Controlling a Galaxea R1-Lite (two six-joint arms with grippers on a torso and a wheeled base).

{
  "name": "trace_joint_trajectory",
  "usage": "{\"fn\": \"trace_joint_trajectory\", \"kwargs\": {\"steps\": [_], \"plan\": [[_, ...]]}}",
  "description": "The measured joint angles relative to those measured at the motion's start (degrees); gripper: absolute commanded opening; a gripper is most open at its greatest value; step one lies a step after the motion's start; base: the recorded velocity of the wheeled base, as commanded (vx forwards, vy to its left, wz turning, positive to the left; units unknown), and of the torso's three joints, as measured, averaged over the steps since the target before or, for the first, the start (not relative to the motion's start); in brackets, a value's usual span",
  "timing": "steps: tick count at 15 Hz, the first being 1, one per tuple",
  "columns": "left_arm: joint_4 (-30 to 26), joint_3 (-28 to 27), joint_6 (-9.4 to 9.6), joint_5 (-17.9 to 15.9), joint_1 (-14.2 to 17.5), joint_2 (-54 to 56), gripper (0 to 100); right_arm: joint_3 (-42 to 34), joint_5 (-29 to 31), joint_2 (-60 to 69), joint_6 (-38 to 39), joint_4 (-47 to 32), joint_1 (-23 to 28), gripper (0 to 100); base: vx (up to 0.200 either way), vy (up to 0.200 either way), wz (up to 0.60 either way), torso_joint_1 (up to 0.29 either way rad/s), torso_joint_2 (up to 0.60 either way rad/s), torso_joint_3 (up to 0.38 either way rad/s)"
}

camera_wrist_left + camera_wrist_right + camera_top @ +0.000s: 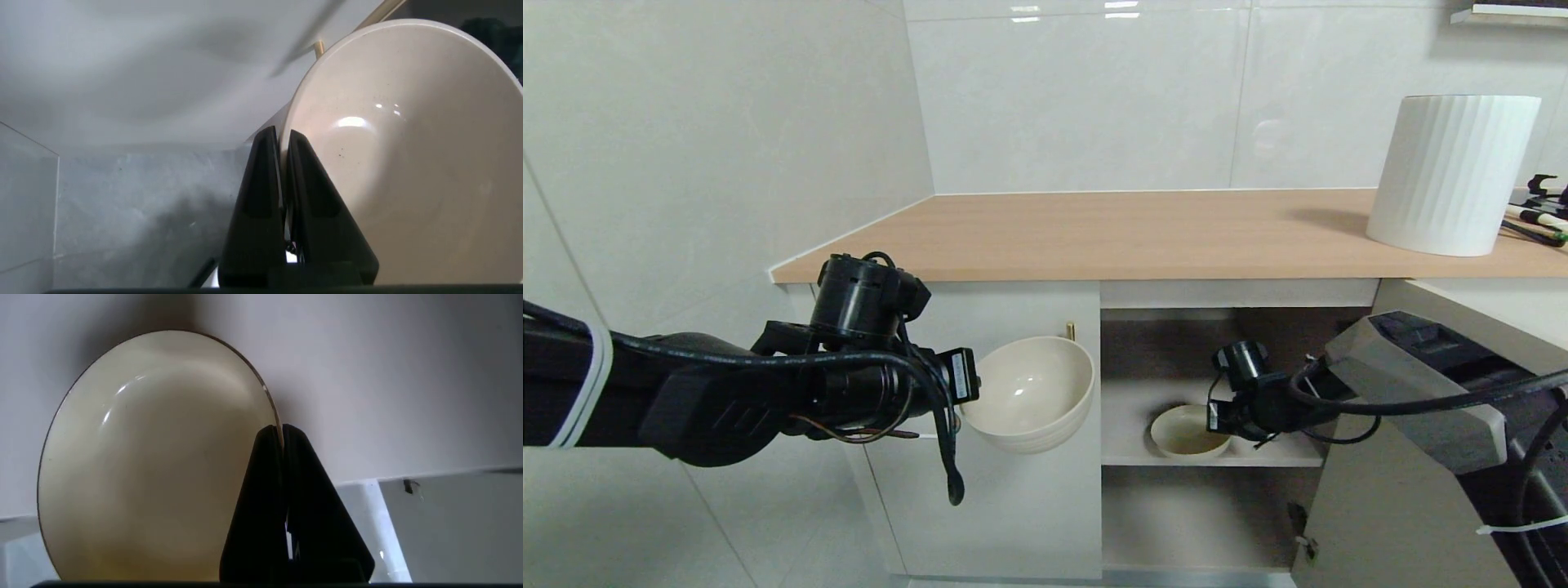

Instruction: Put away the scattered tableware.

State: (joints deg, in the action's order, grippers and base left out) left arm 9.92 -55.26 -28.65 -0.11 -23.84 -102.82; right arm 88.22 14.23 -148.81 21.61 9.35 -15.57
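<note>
My left gripper (970, 382) is shut on the rim of a large cream bowl (1031, 394), holding it tilted in the air in front of the closed left cabinet door (1013, 506). In the left wrist view the fingers (306, 175) pinch that bowl's (409, 163) edge. My right gripper (1218, 418) is inside the open cabinet, shut on the rim of a smaller shallow cream bowl (1186, 431) at the middle shelf (1127, 425); I cannot tell whether it rests on the shelf. The right wrist view shows this gripper (282, 434) clamped on the shallow bowl (155, 457).
A wooden countertop (1135, 229) runs above the cabinet, with a tall white ribbed container (1454, 171) and some utensils (1539, 219) at its right end. The open cabinet door (1421, 384) stands at the right by my right arm. Tiled wall closes the left side.
</note>
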Motion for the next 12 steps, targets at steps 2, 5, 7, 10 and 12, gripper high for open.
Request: {"fn": "trace_joint_trajectory", "kwargs": {"steps": [2, 5, 7, 10, 12], "plan": [[0.0, 0.0, 0.0, 0.3, -0.2, -0.2, 0, 2.0, 0.3, -1.4, 0.1, -1.6, 0.5, 0, 0.0, 0.0, 0.0, 0.0, 0.0, 0.0], [0.0, 0.1, 0.0, 0.6, -0.4, -0.2, 0, 6.7, 2.0, -3.5, 0.2, -4.1, 1.4, 0, 0.0, 0.0, 0.0, 0.0, 0.0, 0.0], [0.0, 0.1, 0.0, 0.7, -0.4, -0.3, 0, 8.9, 3.7, -4.9, 0.2, -4.2, 1.7, 0, 0.0, 0.0, 0.0, 0.0, 0.0, 0.0], [0.1, 0.1, 0.0, 0.6, -0.4, -0.3, 0, 9.9, 3.7, -5.8, 0.3, -4.2, 1.8, 0, 0.0, 0.0, 0.0, 0.0, 0.0, 0.0], [0.1, 0.1, 0.0, 0.6, -0.4, -0.3, 0, 10.0, 3.8, -6.0, 0.4, -4.2, 1.8, 0, 0.0, 0.0, 0.0, 0.0, 0.0, 0.0]]}}
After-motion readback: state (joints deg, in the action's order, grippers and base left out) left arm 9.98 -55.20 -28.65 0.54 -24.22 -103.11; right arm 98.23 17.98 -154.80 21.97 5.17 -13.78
